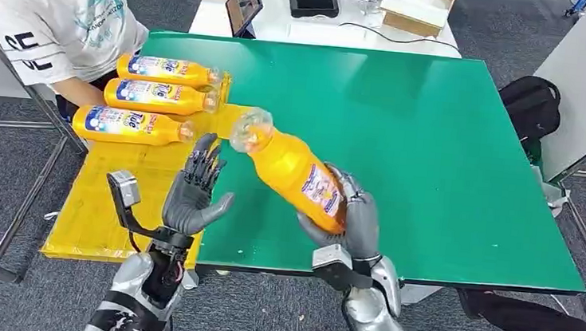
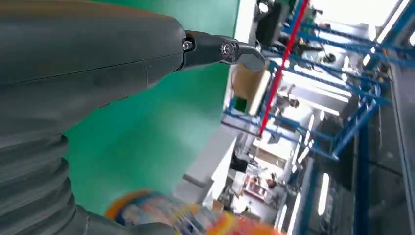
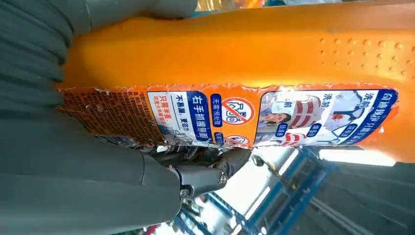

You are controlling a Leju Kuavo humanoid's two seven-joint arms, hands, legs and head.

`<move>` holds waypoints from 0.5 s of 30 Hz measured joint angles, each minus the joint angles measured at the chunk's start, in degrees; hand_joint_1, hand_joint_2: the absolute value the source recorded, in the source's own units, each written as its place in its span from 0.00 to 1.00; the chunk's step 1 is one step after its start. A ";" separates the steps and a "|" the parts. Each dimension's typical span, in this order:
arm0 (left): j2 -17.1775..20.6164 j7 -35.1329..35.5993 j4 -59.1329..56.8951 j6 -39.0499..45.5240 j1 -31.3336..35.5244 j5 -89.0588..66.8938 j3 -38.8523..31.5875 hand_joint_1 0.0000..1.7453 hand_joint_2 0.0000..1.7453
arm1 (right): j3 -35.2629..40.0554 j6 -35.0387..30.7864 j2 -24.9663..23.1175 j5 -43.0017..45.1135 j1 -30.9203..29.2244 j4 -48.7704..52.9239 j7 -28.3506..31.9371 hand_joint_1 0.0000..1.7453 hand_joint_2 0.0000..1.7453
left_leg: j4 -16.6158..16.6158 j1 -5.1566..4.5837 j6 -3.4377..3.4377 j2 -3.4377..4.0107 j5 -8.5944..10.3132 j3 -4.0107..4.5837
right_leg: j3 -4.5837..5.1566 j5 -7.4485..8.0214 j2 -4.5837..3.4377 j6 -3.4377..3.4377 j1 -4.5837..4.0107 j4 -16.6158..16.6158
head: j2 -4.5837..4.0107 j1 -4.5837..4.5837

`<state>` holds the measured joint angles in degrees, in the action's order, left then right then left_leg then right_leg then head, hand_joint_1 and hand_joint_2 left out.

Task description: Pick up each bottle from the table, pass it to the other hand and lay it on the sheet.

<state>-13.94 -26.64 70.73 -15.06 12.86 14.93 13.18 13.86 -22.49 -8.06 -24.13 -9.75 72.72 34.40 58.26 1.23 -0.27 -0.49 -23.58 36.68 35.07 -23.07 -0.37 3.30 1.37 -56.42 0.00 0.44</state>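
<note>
Handover is the step in hand: the right hand, low and just right of centre in the head view, grasps an orange bottle by its lower body and holds it tilted above the green table, its clear cap pointing toward the upper left. The left hand stands just left of the bottle with fingers spread and upright, palm facing it, holding nothing and not touching it. At the left of the frame three more bottles lie side by side on the yellow sheet, which covers the table's left end; a person sits behind them in the upper left corner. Next, I judge, the left hand must close around the neck end before the right lets go, then carry the bottle to the bare sheet below the three.
</note>
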 measured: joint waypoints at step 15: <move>0.00 1.75 3.48 -2.41 -2.89 0.13 8.17 0.00 1.00 | 4.00 3.02 -2.58 -2.23 -0.12 -6.32 -0.77 1.00 1.00 | -0.01 0.01 0.00 0.00 -0.01 0.01 | 0.02 -0.01 0.00 0.00 0.00 0.00 | 0.00 -0.04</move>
<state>-13.94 -24.90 74.20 -17.46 9.96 15.06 21.36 17.86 -19.47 -10.64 -26.36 -9.86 66.40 33.64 58.25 1.23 -0.27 -0.50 -23.59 36.70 35.08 -23.08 -0.37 3.29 1.36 -56.42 0.00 0.39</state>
